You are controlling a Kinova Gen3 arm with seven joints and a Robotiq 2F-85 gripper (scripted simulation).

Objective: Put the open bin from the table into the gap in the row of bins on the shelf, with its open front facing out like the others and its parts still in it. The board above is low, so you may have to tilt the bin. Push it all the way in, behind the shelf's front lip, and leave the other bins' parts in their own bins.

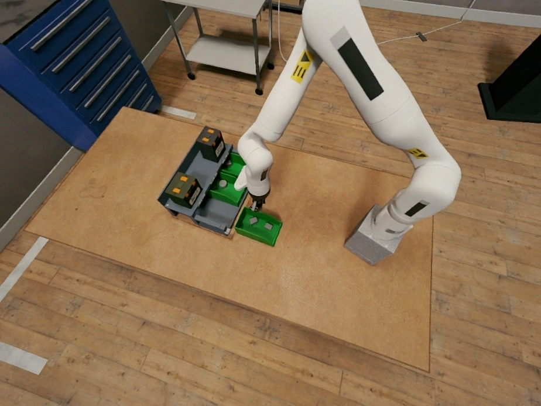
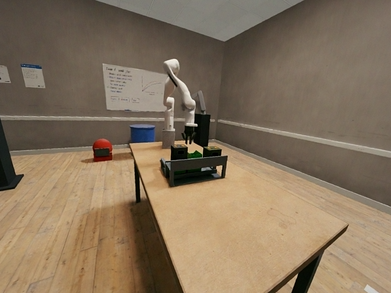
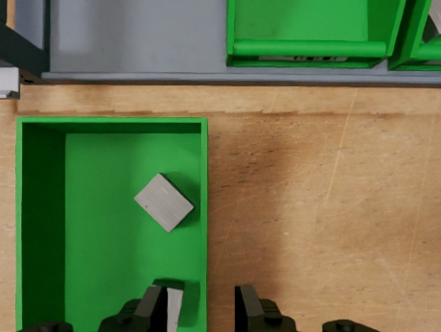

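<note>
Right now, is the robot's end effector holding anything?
No: the end effector is partly open and empty, fingertips over the green bin's side wall.

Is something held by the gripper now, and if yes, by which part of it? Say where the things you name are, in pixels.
Nothing is held. The fingers of the gripper (image 1: 255, 207) (image 2: 188, 142) (image 3: 201, 289) stand apart; seen from the wrist, the open bin's side wall (image 1: 270, 217) (image 3: 204, 216) lies between them, ungripped.
</note>
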